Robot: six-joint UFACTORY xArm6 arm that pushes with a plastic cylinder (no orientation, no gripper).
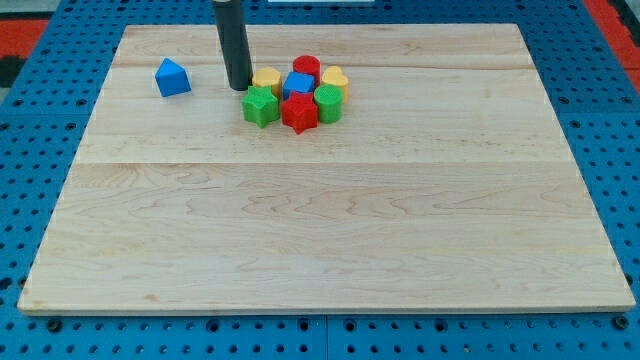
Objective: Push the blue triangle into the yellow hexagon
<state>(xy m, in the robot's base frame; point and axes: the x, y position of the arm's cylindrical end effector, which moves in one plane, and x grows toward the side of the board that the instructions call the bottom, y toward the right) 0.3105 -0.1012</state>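
Note:
The blue triangle (172, 78) lies alone near the board's top left. The yellow hexagon (266, 80) sits at the left end of a tight cluster of blocks near the top middle. My tip (238, 88) rests on the board between the two. It is just left of the yellow hexagon, close to or touching it, and about a rod's length in view right of the blue triangle. The dark rod rises from the tip out of the view's top.
The cluster also holds a blue square block (299, 85), a red cylinder (306, 68), a yellow heart (334, 79), a green star (260, 106), a red star (299, 113) and a green block (328, 104). The wooden board (320, 230) lies on a blue pegboard table.

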